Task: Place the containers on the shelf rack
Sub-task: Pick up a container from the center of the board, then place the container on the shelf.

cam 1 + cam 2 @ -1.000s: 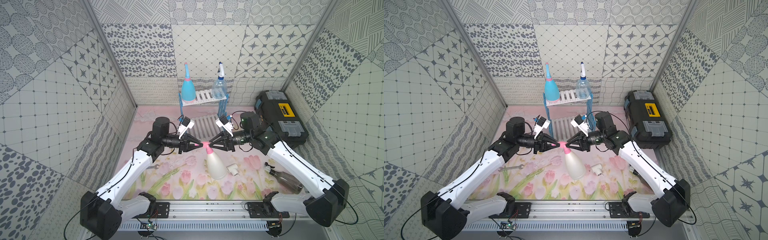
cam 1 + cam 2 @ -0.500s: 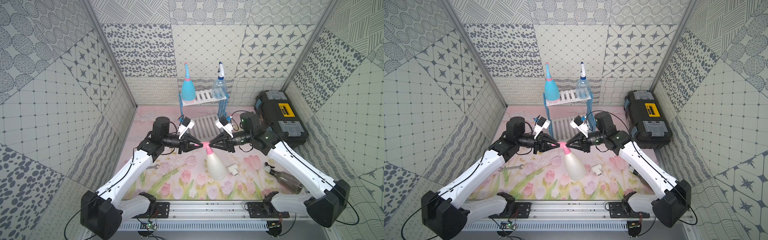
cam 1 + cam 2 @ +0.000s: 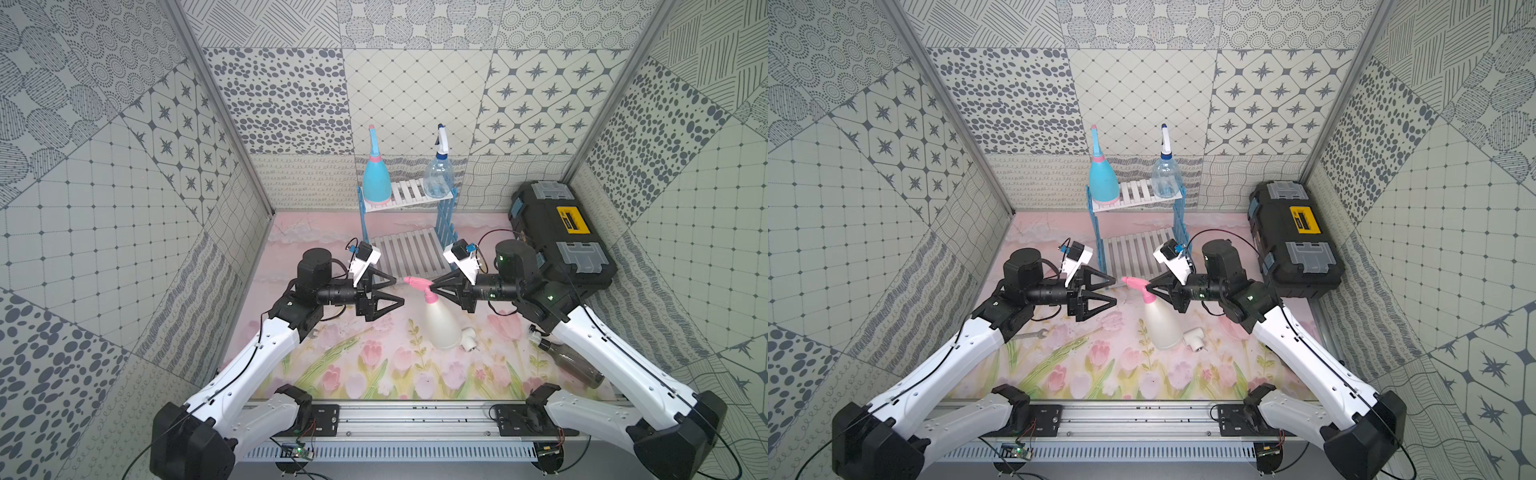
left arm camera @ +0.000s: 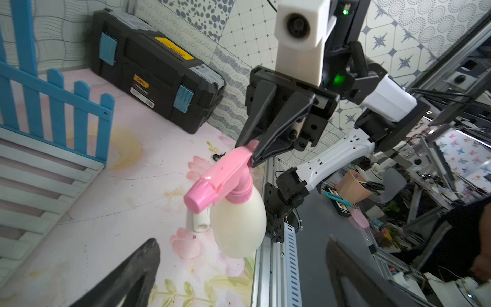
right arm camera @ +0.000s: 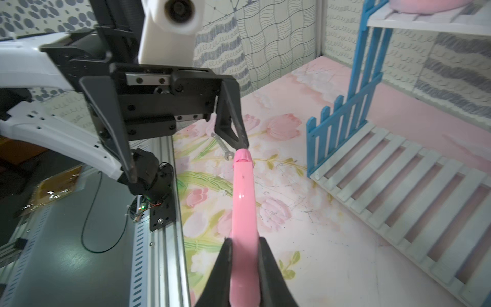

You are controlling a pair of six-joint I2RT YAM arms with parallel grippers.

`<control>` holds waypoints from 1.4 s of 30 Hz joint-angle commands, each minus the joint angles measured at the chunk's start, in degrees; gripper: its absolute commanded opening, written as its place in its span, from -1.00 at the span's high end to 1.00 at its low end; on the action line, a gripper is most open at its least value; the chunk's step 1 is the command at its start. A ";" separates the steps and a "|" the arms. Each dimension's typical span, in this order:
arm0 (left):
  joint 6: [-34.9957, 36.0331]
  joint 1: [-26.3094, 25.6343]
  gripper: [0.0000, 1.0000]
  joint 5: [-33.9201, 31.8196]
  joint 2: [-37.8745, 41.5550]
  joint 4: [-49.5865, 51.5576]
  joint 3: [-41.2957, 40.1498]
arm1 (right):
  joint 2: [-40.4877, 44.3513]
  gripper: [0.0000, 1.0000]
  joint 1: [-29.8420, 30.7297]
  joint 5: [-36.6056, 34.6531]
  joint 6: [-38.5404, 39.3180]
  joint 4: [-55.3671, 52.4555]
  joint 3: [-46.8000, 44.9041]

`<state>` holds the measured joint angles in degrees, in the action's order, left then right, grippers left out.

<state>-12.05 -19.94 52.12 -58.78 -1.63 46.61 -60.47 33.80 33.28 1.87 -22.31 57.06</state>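
A: What is closest to us?
B: A dark bottle (image 3: 575, 361). It lies on its side on the tabletop (image 3: 374, 365), by the right arm. It is not on a shelf yet.
A: And the cream bottle (image 3: 441, 328)?
B: The right hand (image 3: 432, 286) is pinching its pink top. The fat body hangs under it, next to a little white pipe piece (image 3: 469, 337). I cannot tell if the bottom sits on the tabletop.
A: The left hand (image 3: 399, 289)?
B: Spread wide, holding nothing. One fingertip is right by the pink nose.
A: What could go wrong?
B: The pinch is only on the thin pink top. The body is big, so I think it could swing or slip out. That fingertip could bump the nose too.
A: And farther back?
B: The rack (image 3: 409, 192). Its low shelf is bare. A blue bottle (image 3: 376, 183) and a clear bottle (image 3: 438, 180) stand on the top shelf, with a gap between.
A: Is that tricky?
B: Yes. The cream bottle is tall. Down low it may hit the top shelf. In the gap it may tip a neighbour.
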 commanded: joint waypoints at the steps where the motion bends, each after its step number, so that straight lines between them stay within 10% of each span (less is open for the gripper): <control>1: -0.45 1.24 -0.99 -16.22 5.08 -5.03 -4.11 | 4.46 1.00 0.26 -15.12 -3.83 14.27 -6.49; 8: 5.96 1.46 -0.99 -24.99 11.26 0.12 -7.87 | 7.36 1.00 0.26 -31.94 -3.99 44.27 -20.52; 19: 10.64 1.48 -0.99 -26.88 13.23 3.34 -9.37 | -18.94 1.00 -0.57 -40.27 -0.57 80.38 -19.35; 42: 11.63 1.49 -0.99 -26.49 11.29 2.50 -10.23 | -42.57 1.00 -4.67 -44.44 3.12 96.92 -13.21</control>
<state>-1.50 -18.96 25.32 -46.94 1.83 36.27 -101.78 29.47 -10.59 3.99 69.45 41.80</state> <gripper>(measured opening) 0.991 0.181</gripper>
